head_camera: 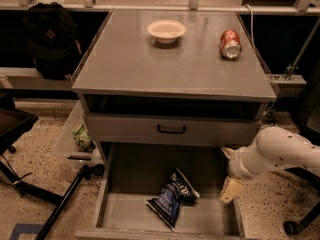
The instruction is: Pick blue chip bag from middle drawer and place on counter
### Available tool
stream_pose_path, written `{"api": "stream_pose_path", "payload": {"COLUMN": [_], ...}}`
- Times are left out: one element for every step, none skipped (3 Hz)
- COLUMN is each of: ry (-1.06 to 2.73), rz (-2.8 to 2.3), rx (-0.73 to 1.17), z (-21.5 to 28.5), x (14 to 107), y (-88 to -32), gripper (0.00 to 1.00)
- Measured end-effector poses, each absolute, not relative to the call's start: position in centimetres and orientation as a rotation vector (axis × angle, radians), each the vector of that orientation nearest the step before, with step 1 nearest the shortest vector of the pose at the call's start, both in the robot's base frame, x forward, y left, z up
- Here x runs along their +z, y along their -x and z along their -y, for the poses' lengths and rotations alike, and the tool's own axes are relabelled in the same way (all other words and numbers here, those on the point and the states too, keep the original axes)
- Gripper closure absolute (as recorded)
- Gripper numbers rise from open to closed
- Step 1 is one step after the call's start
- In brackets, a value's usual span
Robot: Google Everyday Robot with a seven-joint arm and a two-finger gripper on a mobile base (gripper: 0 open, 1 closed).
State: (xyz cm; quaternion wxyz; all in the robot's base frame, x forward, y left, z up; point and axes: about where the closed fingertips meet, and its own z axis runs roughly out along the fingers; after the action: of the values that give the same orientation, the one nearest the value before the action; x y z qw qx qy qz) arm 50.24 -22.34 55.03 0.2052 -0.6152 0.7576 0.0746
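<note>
Though not yet touched, let alone lifted: bag pickup pending, so step = reach/pre-grasp. Task judged barely started.

- Counter: flat grey top, front + centre bare. Enough room for drop-off.
- Middle drawer: pulled out below drawer front w/ black handle; bare floor, low walls.
- Arm: white, extends from right, bent down toward drawer's right wall.
- Backpack: black, left rear. Irrelevant.
- Blue chip bag: flat on drawer floor, centre-front, lying diagonally, one end toward rear right.
- Bowl: rear centre of counter. Can: on its side, rear right.
- Green packet: in clear bin left of cabinet. Not the target.
- Gripper: low at drawer's right wall; inside or just over it, can't tell. Right of bag, clearly apart. Open. Not on the bag.

Next, by my read:
- Shift left toward bag, then drop to floor level.
- Pinch a raised fold or the rear end rather than press flat; thin + crinkly, prob. slips.
- Lift clear of drawer walls and the drawer front above.
- Swing up to counter, set down in front half, away from bowl/can.
</note>
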Motion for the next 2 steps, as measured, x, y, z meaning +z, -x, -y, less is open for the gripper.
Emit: {"api": "stream_pose_path", "payload": {"ry": [1.719,1.701], "rz": [-2.113,-2.125], "rx": [0.196,0.310], "z": [22.4,22.2], "x": [55.0,50.3], "y": [-50.6,-49.1], "gripper": [0.00,0.00]}}
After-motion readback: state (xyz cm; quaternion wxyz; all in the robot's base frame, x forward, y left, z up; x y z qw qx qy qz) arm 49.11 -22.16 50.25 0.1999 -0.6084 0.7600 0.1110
